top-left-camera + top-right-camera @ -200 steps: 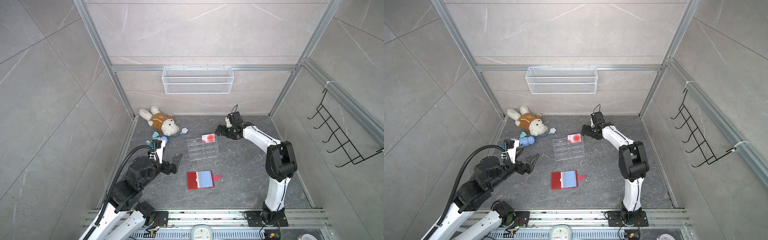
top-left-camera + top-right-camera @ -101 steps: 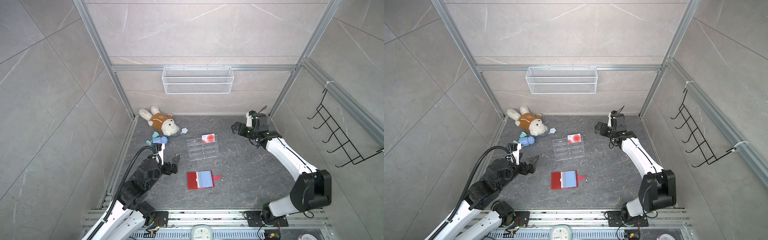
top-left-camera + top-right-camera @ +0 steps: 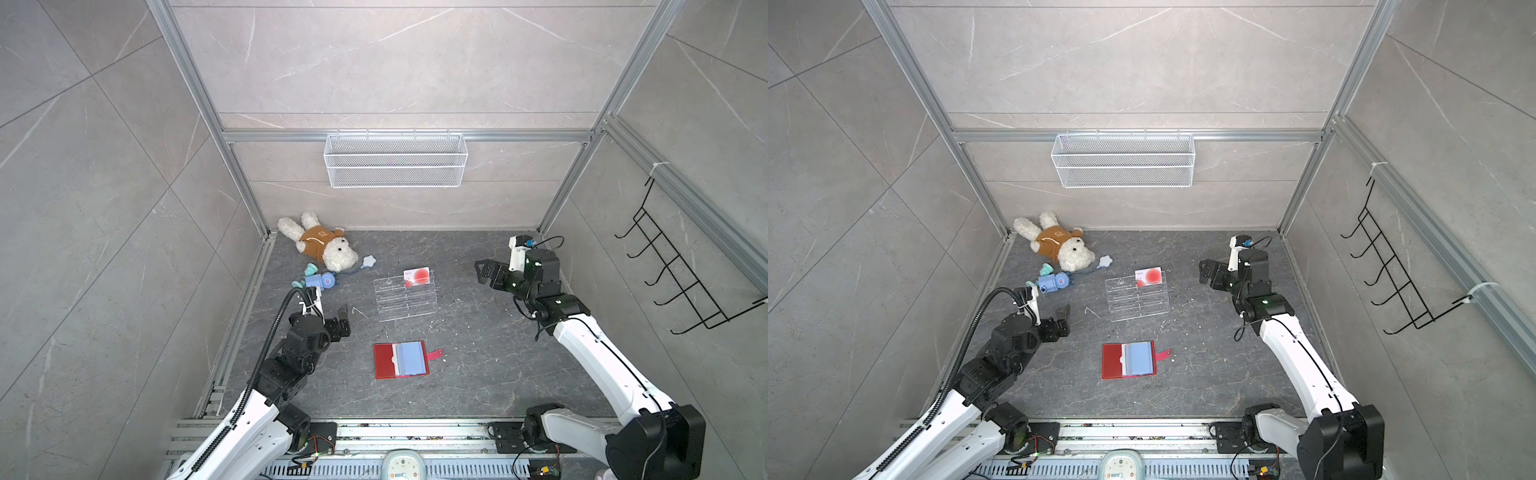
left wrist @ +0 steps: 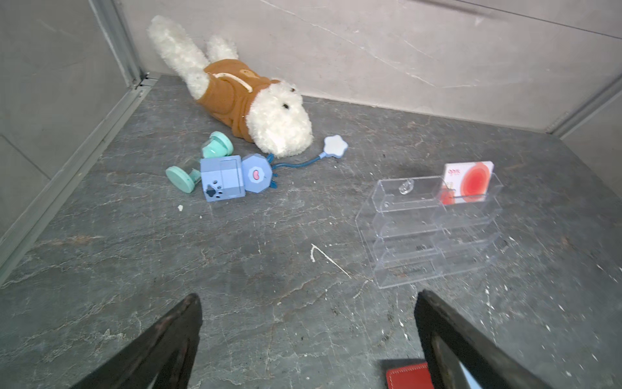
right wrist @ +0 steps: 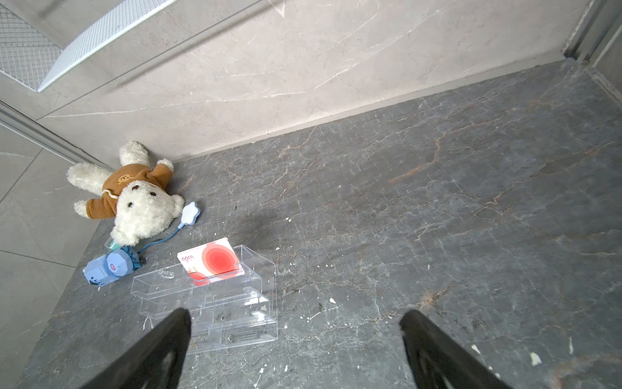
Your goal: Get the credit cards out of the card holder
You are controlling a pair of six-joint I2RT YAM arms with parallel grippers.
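- My card holder [image 3: 401,360] lies open flat, long axis side to side, strap tab [image 3: 435,354] pointing to the side of my right gripper [image 3: 482,272].
- One credit card [image 3: 417,277] stands on edge in the clear stand [image 3: 399,305] beyond it, probably parked there.
- Both claws gape empty: left gripper [image 3: 340,322] near it, right one well apart.
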